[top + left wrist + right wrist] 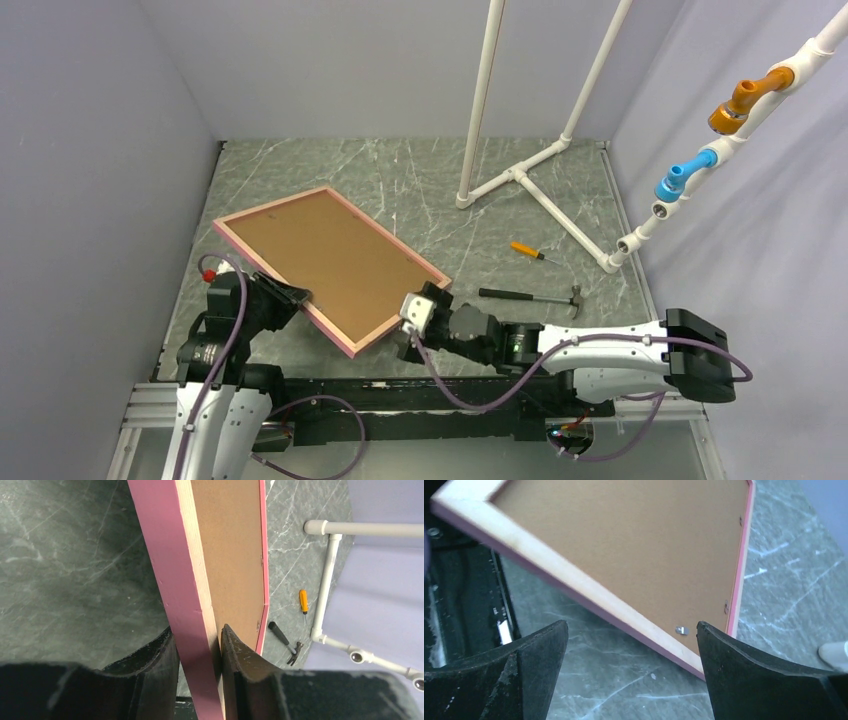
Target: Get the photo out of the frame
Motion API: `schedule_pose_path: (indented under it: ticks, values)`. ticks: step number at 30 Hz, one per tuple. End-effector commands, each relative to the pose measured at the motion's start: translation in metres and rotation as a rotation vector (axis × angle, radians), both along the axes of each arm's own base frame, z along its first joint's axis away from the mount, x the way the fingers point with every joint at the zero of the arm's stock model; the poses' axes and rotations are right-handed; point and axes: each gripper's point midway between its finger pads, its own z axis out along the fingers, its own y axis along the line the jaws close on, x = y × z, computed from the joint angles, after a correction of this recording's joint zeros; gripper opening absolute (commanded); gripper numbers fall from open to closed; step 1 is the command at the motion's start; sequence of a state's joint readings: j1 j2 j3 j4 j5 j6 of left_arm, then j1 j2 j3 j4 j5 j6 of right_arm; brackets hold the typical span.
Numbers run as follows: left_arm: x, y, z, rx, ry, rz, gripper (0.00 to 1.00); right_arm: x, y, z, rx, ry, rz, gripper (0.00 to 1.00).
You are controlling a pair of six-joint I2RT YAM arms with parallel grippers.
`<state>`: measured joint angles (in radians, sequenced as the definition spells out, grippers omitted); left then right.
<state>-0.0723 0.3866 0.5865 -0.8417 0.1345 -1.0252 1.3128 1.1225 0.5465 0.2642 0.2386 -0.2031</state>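
The pink frame [270, 205] is held up face down at an angle over the left of the table, with its brown backing board [330, 262] facing up. The photo is hidden under that board. My left gripper [300, 296] is shut on the frame's near-left rail. The left wrist view shows the pink rail [165, 555] pinched between the fingers of the left gripper [197, 630]. My right gripper [423, 305] stands open just off the frame's near-right corner, holding nothing. In the right wrist view, the right gripper [631, 625] spreads wide below the frame's edge [574, 577], near a small metal tab [681, 630].
A hammer [530, 297] and an orange-handled screwdriver [527, 250] lie right of the frame. A white pipe stand [520, 175] rises at the back. A pipe with blue and orange fittings [700, 165] runs along the right wall. Walls close in on the left, back and right.
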Motion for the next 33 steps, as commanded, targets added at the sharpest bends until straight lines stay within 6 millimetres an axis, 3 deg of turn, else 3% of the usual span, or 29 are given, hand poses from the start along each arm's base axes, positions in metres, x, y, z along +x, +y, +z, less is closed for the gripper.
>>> schedule_pose_path:
  ticks: [1, 7, 13, 19, 22, 25, 28, 31, 33]
  values:
    - [0.001, -0.002, 0.029, 0.049, -0.088, -0.065, 0.0, -0.015, 0.014, 0.034, 0.087, -0.158, 0.03, 1.0]
    - [-0.001, -0.006, 0.035, 0.037, -0.099, -0.087, 0.0, -0.025, 0.049, 0.028, 0.051, -0.235, -0.012, 0.99]
    - [-0.005, -0.008, 0.039, 0.035, -0.097, -0.103, 0.0, 0.005, 0.067, 0.034, 0.084, -0.32, -0.233, 0.89]
    - [-0.008, -0.007, 0.044, 0.048, -0.108, -0.108, 0.0, 0.016, 0.079, 0.026, 0.035, -0.393, -0.298, 0.76]
    - [-0.009, -0.007, 0.046, 0.049, -0.111, -0.113, 0.0, 0.011, 0.087, 0.017, 0.015, -0.36, -0.251, 0.62]
    - [-0.009, -0.008, 0.05, 0.05, -0.121, -0.119, 0.0, 0.01, 0.087, 0.012, 0.022, -0.341, -0.25, 0.38]
    - [-0.009, -0.008, 0.055, 0.055, -0.131, -0.125, 0.0, 0.008, 0.086, 0.011, 0.036, -0.318, -0.248, 0.24]
    - [-0.009, -0.008, 0.063, 0.063, -0.151, -0.129, 0.1, 0.007, 0.084, 0.016, 0.062, -0.296, -0.25, 0.13]
    - [-0.01, -0.007, 0.071, 0.072, -0.173, -0.135, 0.25, 0.007, 0.083, 0.02, 0.081, -0.277, -0.254, 0.06]
